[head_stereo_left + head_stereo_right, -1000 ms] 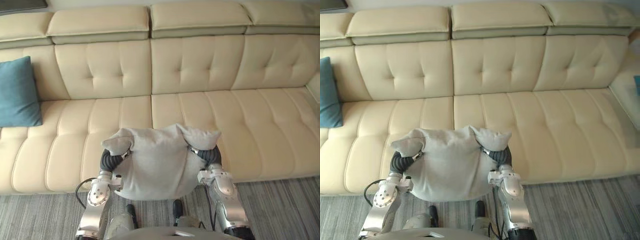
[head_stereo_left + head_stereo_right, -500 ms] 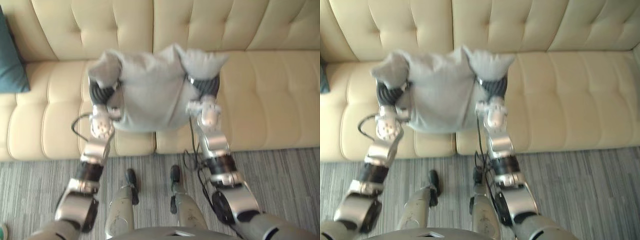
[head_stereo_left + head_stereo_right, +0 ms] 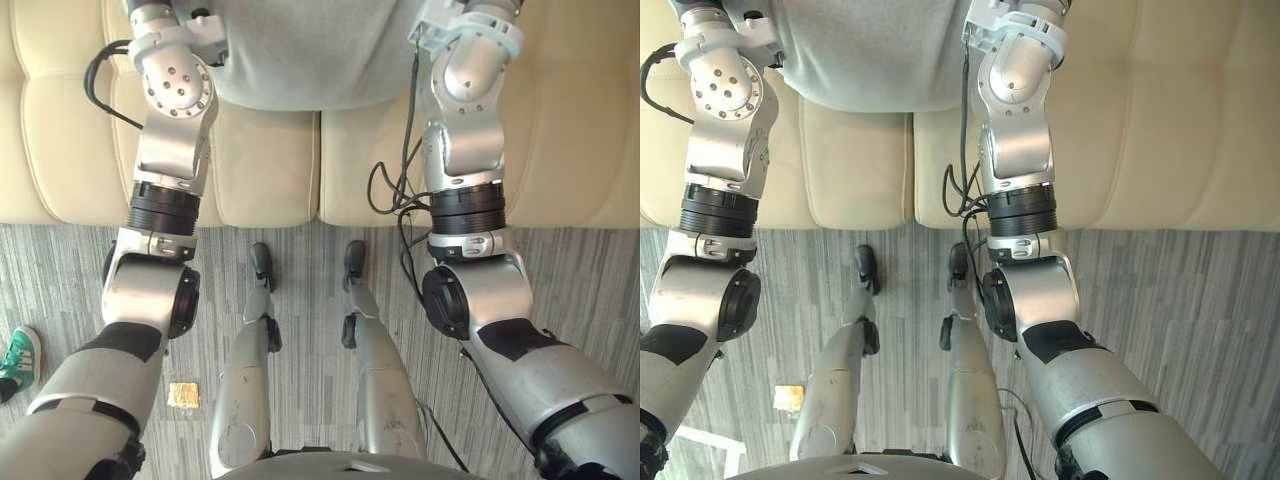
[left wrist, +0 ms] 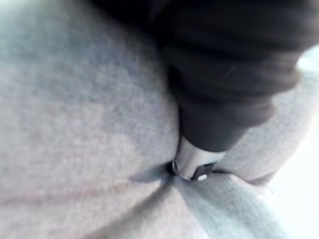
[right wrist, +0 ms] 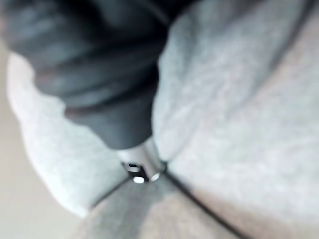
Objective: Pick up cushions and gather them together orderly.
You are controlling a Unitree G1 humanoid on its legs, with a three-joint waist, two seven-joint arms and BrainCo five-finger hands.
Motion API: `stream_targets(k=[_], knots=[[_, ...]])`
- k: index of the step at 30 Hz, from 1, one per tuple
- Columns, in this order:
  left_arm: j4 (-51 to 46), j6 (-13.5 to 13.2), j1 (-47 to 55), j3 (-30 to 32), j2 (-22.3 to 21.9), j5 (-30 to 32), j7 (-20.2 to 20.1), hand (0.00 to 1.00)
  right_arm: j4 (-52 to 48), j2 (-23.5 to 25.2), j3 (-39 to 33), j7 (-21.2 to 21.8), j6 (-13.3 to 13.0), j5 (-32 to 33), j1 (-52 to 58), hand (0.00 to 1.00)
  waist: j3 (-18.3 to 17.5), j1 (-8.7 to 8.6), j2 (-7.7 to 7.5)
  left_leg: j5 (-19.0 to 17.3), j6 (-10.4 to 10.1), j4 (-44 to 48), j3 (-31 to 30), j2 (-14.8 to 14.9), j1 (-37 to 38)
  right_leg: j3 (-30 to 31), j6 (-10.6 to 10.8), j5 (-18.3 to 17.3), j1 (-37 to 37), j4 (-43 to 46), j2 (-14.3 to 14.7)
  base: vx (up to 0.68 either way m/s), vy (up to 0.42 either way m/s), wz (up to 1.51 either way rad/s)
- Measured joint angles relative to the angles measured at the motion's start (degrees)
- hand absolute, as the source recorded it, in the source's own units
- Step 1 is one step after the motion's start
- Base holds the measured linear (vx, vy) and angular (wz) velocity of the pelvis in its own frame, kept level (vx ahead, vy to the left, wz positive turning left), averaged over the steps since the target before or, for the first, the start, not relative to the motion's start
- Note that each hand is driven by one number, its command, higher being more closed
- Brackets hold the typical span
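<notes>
Grey cushion [image 3: 310, 50] stays held between the left robot hand [image 4: 192, 167] and right robot hand [image 5: 142, 167], each clamped into its fabric, above the sofa [image 3: 270, 170]. The camera has tipped downward and both hands have moved with the cushion still gripped, so the carry appears unbroken.

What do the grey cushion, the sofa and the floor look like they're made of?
The grey cushion looks like soft woven cloth, matte and slightly fuzzy; it creases and puckers, so it is probably loosely stuffed. The sofa seems to be smooth cream leather or an imitation, with a faint sheen and stitched padded panels. The floor appears to be low-pile carpet in fine grey stripes.
</notes>
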Motion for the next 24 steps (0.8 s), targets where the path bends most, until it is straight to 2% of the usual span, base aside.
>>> stream_targets(k=[3, 7, 11, 13, 16, 18, 21, 24], knots=[[-0.27, -0.71, -1.14, 0.69, -0.2, -0.03, -0.03, 0.0, -2.84, -0.2, -0.98, -1.02, 0.07, 0.02, -0.05, 0.0, 0.14, 0.17, -0.06, 0.03, -0.32, 0.09, 0.09, 0.21, -1.75, -0.01, -0.25, -1.61, -2.86, 2.82, -0.1, 0.02, -0.008, 0.07], [-2.37, -0.82, -1.63, 2.5, 0.65, 0.12, -0.17, 0.0, -7.32, -0.34, -1.54, -2.41, 0.03, 0.06, 0.28, 0.0, 0.16, 0.22, -0.1, -0.25, -0.93, 0.13, 1.78, 0.75, -4.39, 0.19, -0.37, -1.88, -6.33, 4.27, -0.13, 0.0, 0.001, 0.01], [-2.45, -0.45, -1.63, 2.63, 2.15, 0.28, -0.98, 0.0, -9.01, -1.04, -2.37, -2.38, 0.03, 0.13, 1.21, 0.0, 0.17, 0.08, -0.1, -0.12, -1.06, 0.13, 3.21, 1.15, -5.29, 0.16, -0.37, -1.87, -7.39, 4.55, -0.18, 0.02, 0.015, 0.0], [-2.44, 0.07, -1.65, 2.7, 4.21, 1.06, -2.29, 0.0, -8.73, -2.64, -2.28, -2.08, 0.03, 0.82, 1.25, 0.0, 0.17, 0.0, -0.1, 0.56, -0.46, 0.26, 3.19, 1.15, -5.29, 0.0, -0.37, -1.87, -7.36, 4.61, -0.17, 0.0, 0.0, 0.0], [-2.42, 1.03, -1.66, 2.83, 9.29, 2.47, -4.03, 0.0, -8.49, -8.16, -1.2, -0.68, 0.02, 2.94, 1.09, 0.0, 0.17, -0.02, -0.1, 0.58, -0.48, 0.64, 3.04, 1.23, -5.57, -0.23, -0.37, -1.87, -7.37, 4.66, -0.15, 0.01, 0.007, 0.01], [-2.21, 1.81, -1.64, 3.83, 13.38, 4.4, -5.29, 0.0, -5.5, -15.13, 1.52, 2.12, 0.02, 3.58, -0.78, 0.0, 0.16, -0.14, -0.1, 0.58, -0.48, 1.03, 2.96, 1.24, -5.72, -0.33, -0.37, -1.87, -7.31, 4.77, -0.21, 0.0, 0.012, 0.02], [-0.09, 1.97, -1.65, 6.14, 16.08, 4.54, -5.96, 0.0, -0.82, -19.93, 2.75, 4.7, 0.0, 6.99, -4.52, 0.0, 0.16, -0.27, -0.1, 0.58, -0.47, 1.57, 2.75, 1.34, -5.55, -0.51, -0.37, -1.87, -7.01, 5.26, -0.22, 0.0, 0.0, 0.0], [2.89, 2.64, -1.61, 8.13, 16.63, 2.29, -6.36, 0.0, 3.19, -22.06, 3.21, 5.21, -0.03, 12.46, -6.71, 0.0, 0.16, -0.45, -0.1, 0.58, -0.48, 2.21, 2.09, 1.53, -5.0, -1.38, -0.4, -1.89, -5.9, 5.53, -0.22, -0.03, -0.001, 0.07]])
